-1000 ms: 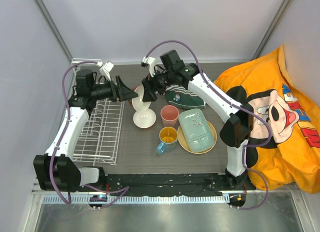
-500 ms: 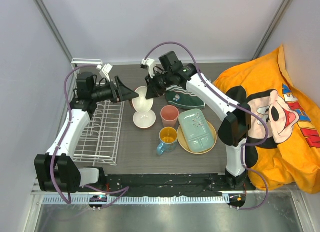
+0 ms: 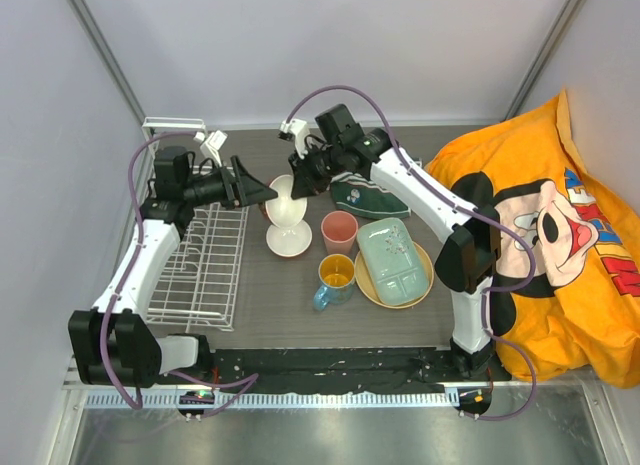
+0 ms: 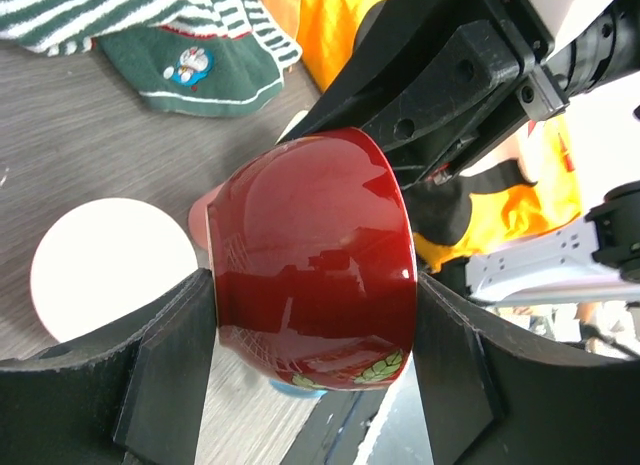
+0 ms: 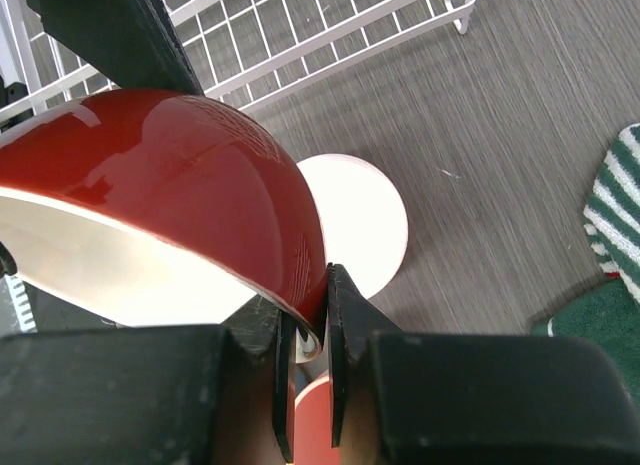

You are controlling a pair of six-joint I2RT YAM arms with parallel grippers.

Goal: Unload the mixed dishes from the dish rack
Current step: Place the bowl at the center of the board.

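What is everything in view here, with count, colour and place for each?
dark red glossy bowl: one, red outside, pale inside, tilted in the air beside the rack.
cream round bowl: one, cream, on the table right of the rack.
pink cup: one, pink, right of the cream bowl.
orange-yellow mug with blue handle: one, near side of the cup.
pale green rectangular divided tray: one, green, on the plate.
tan round plate: one, tan, right of the mug.
striped green-white cloth: one, beyond the cup.
white wire dish rack: one, white, table's left side.
orange printed fabric: one, right edge.
left gripper: one, black, clamped across the red bowl's sides.
right gripper: one, black, pinching its rim.
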